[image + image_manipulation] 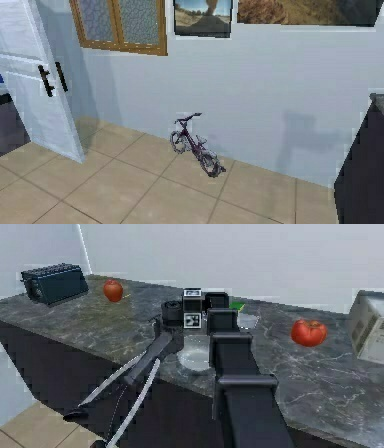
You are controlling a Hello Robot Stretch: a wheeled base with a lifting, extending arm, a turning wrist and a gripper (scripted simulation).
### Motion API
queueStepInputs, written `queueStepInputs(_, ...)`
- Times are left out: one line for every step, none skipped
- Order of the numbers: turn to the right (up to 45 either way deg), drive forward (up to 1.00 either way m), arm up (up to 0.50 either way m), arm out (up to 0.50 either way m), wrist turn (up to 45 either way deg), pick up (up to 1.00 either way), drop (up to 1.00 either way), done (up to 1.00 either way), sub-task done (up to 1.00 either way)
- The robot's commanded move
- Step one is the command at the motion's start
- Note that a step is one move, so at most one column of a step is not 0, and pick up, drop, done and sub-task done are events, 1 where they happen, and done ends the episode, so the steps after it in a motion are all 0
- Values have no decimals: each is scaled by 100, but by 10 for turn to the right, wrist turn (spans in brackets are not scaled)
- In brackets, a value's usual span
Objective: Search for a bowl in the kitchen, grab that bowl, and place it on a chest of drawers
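The bowl (pixel 196 357) sits on the dark marbled surface (pixel 330 389), just left of the arm (pixel 245 394) and below the two white marker squares (pixel 196 321). The gripper (pixel 98 422) reaches away from it toward the arm side view's lower left. Its dark body is near the bowl's left rim, and its two thin fingers (pixel 120 384) slant down past the surface's front edge, against the dark cabinet front and the tiled floor. The fingers are spread apart, and they hold nothing. Whether the gripper's body touches the bowl cannot be told.

The bowl is pale grey, round, shallow and glassy, and the marble shows dimly through it.

Just beyond the arm is a small clear thing (pixel 245 320) with a green bit beside it. A red apple (pixel 113 290) lies far left near a black toaster (pixel 55 282). A second red fruit (pixel 308 332) lies to the right, beside a pale box (pixel 370 324) at the edge.

In the forward view a small purple bicycle (pixel 197 146) stands on beige floor tiles (pixel 110 190) against a pale blue wall. There is a white door (pixel 35 80) at the left, a wood-framed window (pixel 120 22) and two pictures (pixel 203 17) above, and dark furniture (pixel 365 165) at the right edge.
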Motion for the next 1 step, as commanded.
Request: queueStepInputs(0, 0, 0, 0, 450, 0, 0, 0, 0)
